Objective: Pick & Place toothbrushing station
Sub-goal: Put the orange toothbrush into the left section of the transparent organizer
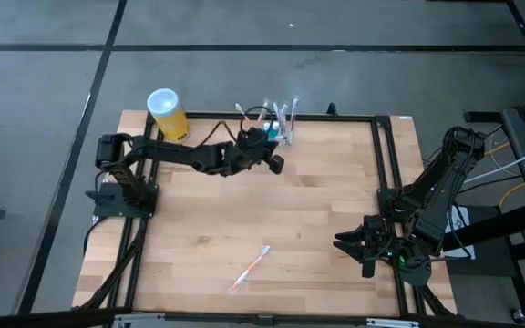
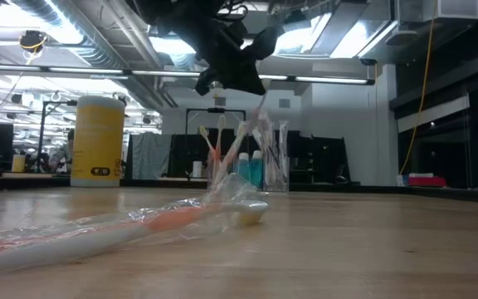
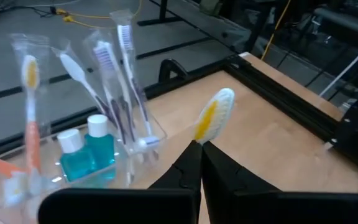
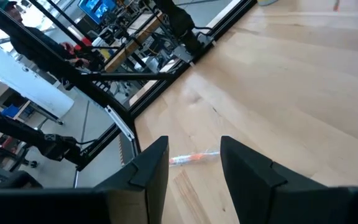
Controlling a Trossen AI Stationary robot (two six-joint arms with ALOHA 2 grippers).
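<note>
The toothbrushing station (image 1: 281, 118) stands at the far edge of the bench (image 1: 317, 228), about midway along it, with toothbrushes and small bottles (image 3: 98, 149) upright in it. The canister (image 1: 167, 114) stands at the far left corner, well apart from it. The left pincer (image 1: 276, 159) hangs just before the station, pinching a toothbrush (image 3: 213, 115). A wrapped toothbrush (image 1: 249, 269) lies near the front edge. The right pincer (image 1: 349, 241) sits to its right.

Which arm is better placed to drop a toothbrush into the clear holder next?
Left. Its claw is shut on a yellow toothbrush right beside the toothbrushing station at the table's far edge. The right claw waits open near the front right corner.
</note>
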